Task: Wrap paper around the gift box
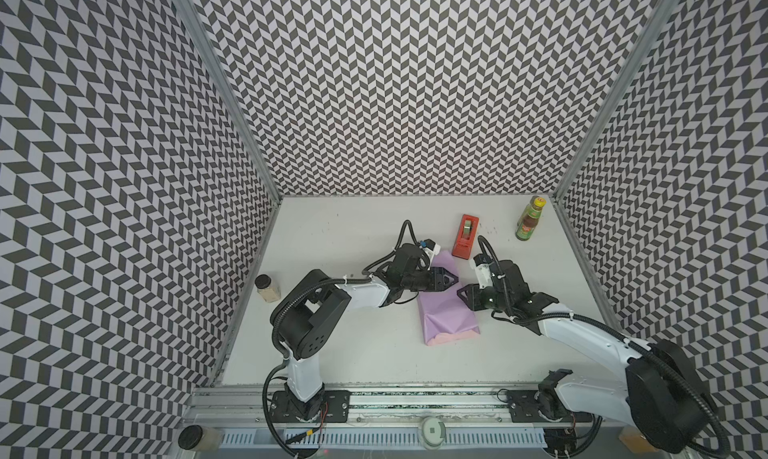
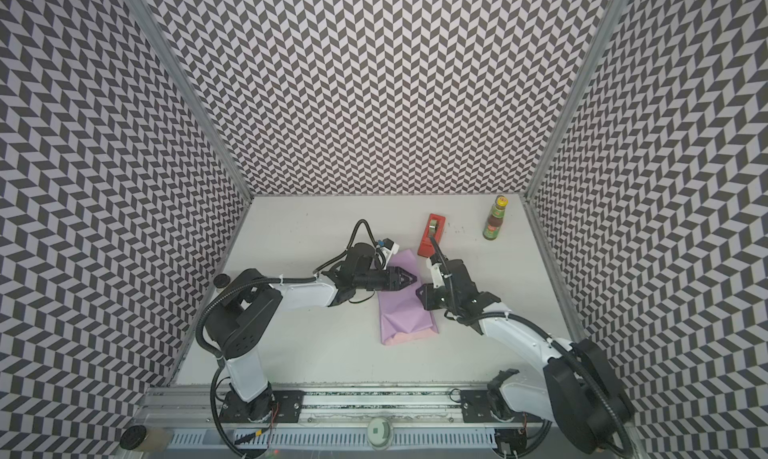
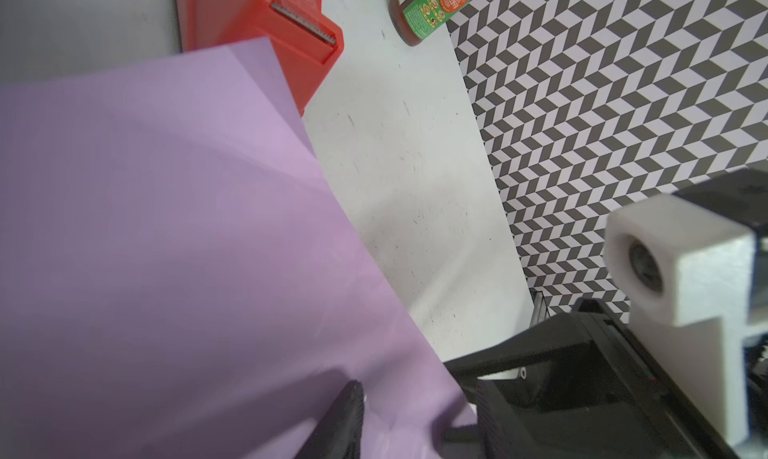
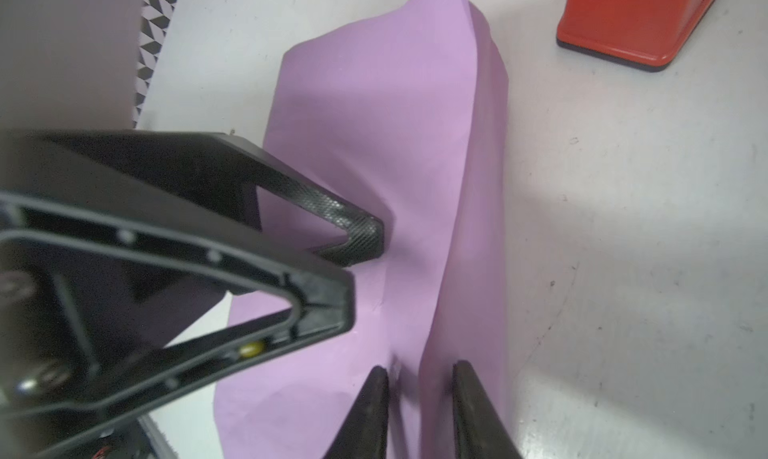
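The paper point(image 1: 446, 315) point(image 2: 405, 311) lies mid-table as a lilac bundle, folded over something bulky, with its pale pink face showing at the near end. The gift box is hidden. My left gripper point(image 1: 452, 281) point(image 2: 413, 279) reaches in from the left. It is open, and its fingertips point(image 3: 347, 411) press on the paper's top point(image 3: 166, 228). My right gripper point(image 1: 462, 292) point(image 4: 419, 373) comes in from the right. Its jaws stand narrowly apart on either side of a raised fold of paper point(image 4: 436, 311), one finger touching it. In the right wrist view the left gripper point(image 4: 361, 270) rests on the lilac sheet.
A red tape dispenser point(image 1: 465, 236) point(image 4: 636, 20) stands just behind the paper's far end. A sauce bottle point(image 1: 530, 220) point(image 3: 428, 12) is at the back right corner. A small jar point(image 1: 268, 288) sits by the left wall. Patterned walls close in three sides.
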`<move>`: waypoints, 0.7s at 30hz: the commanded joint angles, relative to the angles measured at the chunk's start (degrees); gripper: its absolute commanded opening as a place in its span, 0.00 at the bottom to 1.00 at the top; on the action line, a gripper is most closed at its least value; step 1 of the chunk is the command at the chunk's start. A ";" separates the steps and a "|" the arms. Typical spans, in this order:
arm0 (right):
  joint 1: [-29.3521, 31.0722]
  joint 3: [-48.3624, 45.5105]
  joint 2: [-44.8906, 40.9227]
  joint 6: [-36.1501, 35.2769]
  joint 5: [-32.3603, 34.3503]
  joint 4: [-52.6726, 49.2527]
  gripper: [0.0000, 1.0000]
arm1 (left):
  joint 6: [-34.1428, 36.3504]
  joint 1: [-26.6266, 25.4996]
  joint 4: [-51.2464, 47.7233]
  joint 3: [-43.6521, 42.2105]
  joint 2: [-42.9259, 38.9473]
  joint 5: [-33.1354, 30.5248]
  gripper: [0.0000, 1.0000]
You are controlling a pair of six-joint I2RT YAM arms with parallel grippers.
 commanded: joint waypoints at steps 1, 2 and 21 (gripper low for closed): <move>0.18 1.08 1.35 0.30 3.44 0.50 0.23 | 0.00 0.14 -6.25 -0.45 3.26 -2.64 0.50; 0.21 1.00 1.86 0.42 3.45 0.65 0.22 | 0.00 0.10 -6.23 -0.41 3.24 -2.64 0.50; -3.74 5.25 0.47 -0.65 2.24 -3.03 0.52 | 0.09 0.45 -6.25 -0.70 4.27 -2.72 0.50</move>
